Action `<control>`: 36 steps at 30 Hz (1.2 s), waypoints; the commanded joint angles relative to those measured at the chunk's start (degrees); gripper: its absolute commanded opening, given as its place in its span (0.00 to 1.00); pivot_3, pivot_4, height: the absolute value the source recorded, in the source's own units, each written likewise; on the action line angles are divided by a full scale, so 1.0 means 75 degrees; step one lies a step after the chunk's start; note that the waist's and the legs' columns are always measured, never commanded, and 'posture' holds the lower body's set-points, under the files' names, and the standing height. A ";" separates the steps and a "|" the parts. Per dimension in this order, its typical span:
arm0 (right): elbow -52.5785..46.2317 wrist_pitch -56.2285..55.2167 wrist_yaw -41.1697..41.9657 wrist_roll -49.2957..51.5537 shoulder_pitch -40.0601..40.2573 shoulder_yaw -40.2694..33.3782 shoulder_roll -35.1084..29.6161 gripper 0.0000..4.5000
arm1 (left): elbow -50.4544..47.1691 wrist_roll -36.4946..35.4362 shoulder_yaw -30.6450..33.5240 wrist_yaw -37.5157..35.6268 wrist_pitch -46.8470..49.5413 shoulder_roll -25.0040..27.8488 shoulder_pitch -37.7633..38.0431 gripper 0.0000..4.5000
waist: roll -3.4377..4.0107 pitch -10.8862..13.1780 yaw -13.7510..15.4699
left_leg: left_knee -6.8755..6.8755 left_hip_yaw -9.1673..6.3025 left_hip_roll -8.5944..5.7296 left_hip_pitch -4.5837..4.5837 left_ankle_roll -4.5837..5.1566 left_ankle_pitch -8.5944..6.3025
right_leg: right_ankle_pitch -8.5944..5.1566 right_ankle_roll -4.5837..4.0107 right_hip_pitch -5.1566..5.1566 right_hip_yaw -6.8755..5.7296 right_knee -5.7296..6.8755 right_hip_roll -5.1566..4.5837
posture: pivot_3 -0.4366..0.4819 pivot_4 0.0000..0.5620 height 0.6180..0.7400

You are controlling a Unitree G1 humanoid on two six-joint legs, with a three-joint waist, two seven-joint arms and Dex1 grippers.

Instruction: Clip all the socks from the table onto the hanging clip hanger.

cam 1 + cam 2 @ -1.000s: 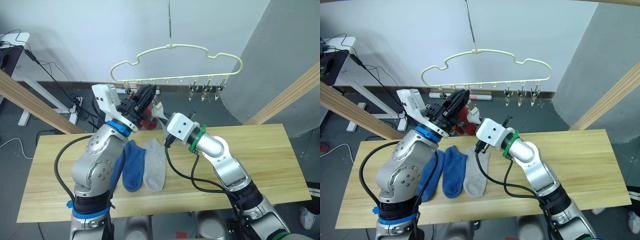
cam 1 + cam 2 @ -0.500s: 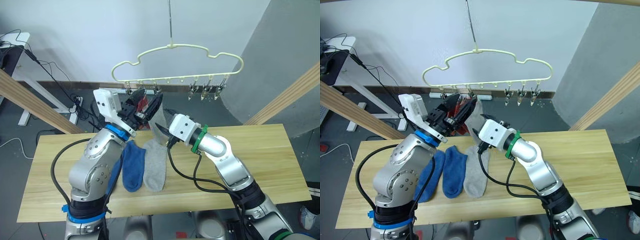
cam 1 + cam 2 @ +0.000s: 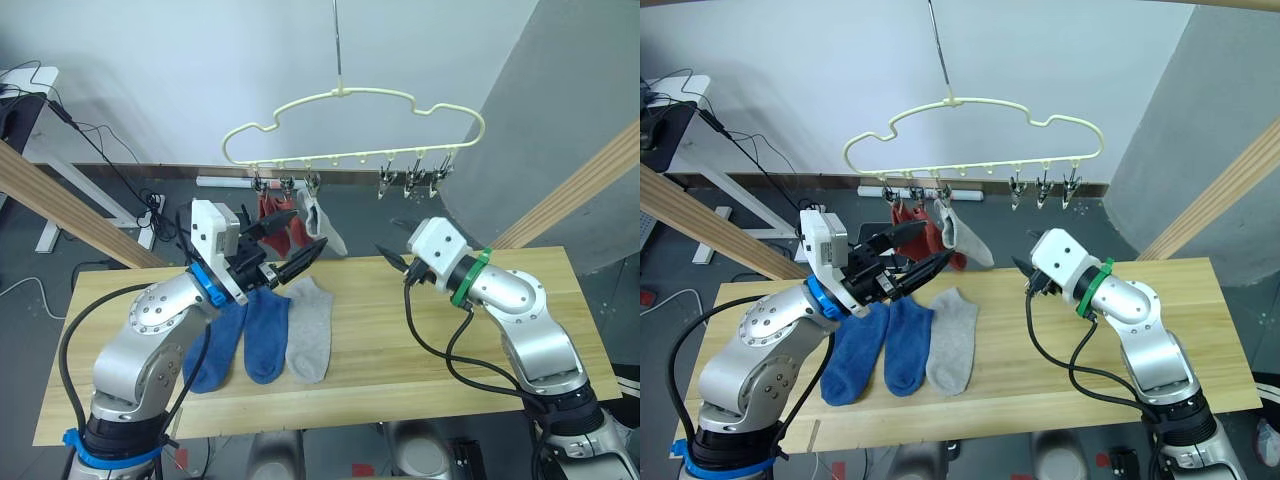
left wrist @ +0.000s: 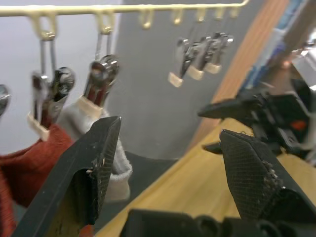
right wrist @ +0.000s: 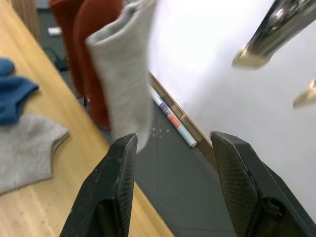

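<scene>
Both arms are being seen drawn back from the clip hanger, where a light grey sock is now hanging beside two rust red socks on the left clips. Fingers of the left gripper are being held wide and those of the right gripper part open, gripping nothing. Two blue socks and one grey sock are lying side by side on the pale wood tabletop. Behind, cables are trailing across the dark floor by a white wall.

Both arms have drawn back from the clip hanger; the grey sock now hangs clipped; right gripper swung rightward.
</scene>
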 commanded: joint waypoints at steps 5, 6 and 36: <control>-0.1190 0.1971 -0.0660 0.0777 -0.0577 -0.0712 0.0508 0.54 | -0.0089 -0.0155 0.0158 -0.1406 -0.0438 0.0851 -0.0272 0.79 | 0.0002 -0.0001 -0.0002 | -0.0003 -0.0002 0.0000 -0.0004 0.0000 0.0000 | 0.0000 0.0000 -0.0008 0.0008 -0.0006 -0.0004 | 0.22 0.54 1.00; -0.1203 0.2118 -0.0782 0.0823 -0.0707 -0.0741 0.0592 0.54 | -0.0074 -0.0205 0.0164 -0.1482 -0.0449 0.0857 -0.0332 0.79 | 0.0002 -0.0001 -0.0003 | -0.0003 -0.0001 0.0000 -0.0005 0.0000 0.0000 | 0.0000 0.0000 -0.0008 0.0008 -0.0007 -0.0005 | 0.22 0.54 1.00; -0.0719 0.2747 -0.1762 0.1488 -0.1974 -0.0305 0.1446 0.54 | 0.0052 0.0119 -0.0131 -0.1519 -0.0614 0.0437 -0.0478 0.79 | 0.0001 -0.0017 -0.0196 | -0.0002 0.0006 0.0002 -0.0022 -0.0004 0.0005 | 0.0003 -0.0004 -0.0037 0.0011 0.0010 -0.0004 | 0.22 0.50 1.00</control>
